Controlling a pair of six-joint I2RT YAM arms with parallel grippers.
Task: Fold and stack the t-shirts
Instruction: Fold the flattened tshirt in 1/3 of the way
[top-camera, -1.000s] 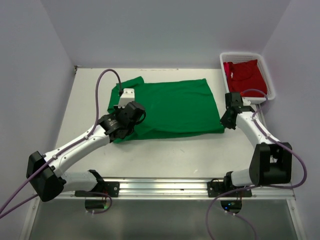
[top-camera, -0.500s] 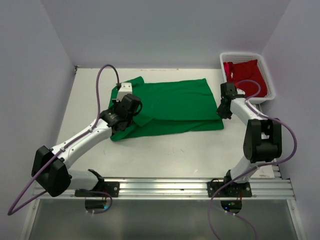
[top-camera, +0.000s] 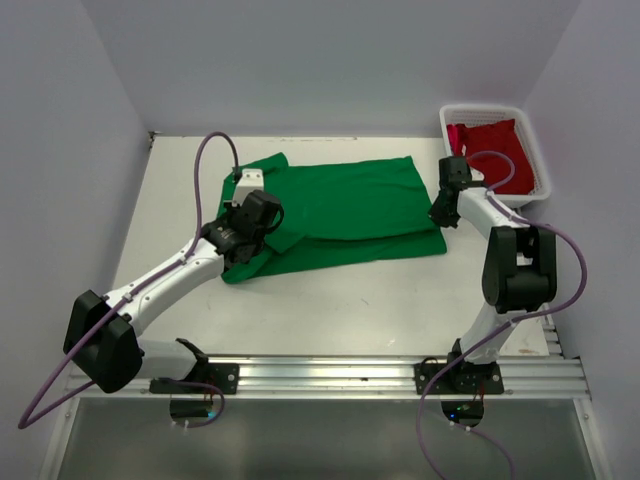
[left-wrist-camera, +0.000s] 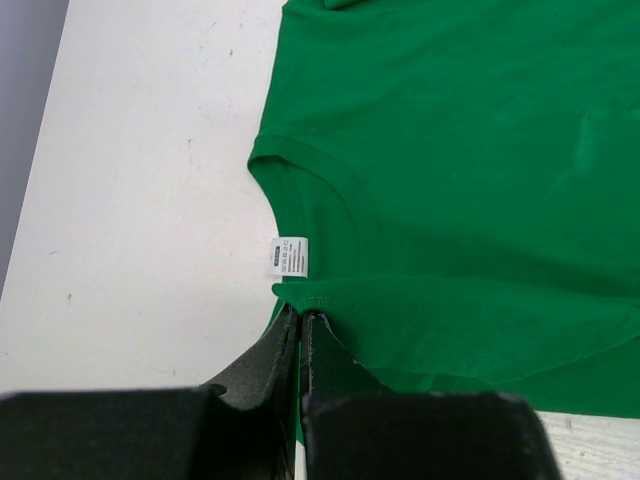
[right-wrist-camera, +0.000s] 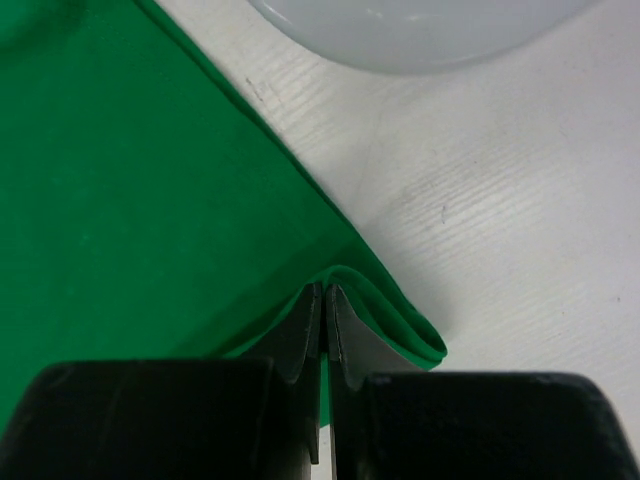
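The bright green soft cloth t-shirt (top-camera: 350, 200) lies spread across the middle of the pale flat surface (top-camera: 330, 310), its length running left to right. Both arms have it by the near long edge — 1 at each end. The left pincer (left-wrist-camera: 302, 318) is clamped tight on a raised fold of green cloth just below the ribbed collar (left-wrist-camera: 325, 185), beside the white care label (left-wrist-camera: 290, 254). The right pincer (right-wrist-camera: 325, 292) is likewise closed on a doubled lip of the same shirt at its right-hand corner, where 2 layers curl over the bare surface.

Gripping the 2 ends of 1 edge looks deliberate: with the cloth taut between them, the edge can travel as a straight line rather than sag or twist in the middle. From above, a crease runs along the near side of the shirt, so the step in hand seems to be a lengthwise fold, only partly laid.

The red cloth t-shirt (top-camera: 492, 150) sits bunched inside the white plastic mesh basket (top-camera: 480, 108) at the far right corner, just beyond the right arm — parked there, I judge, so that only 1 shirt is worked at a time. It is not yet folded, so stacking is some way off.
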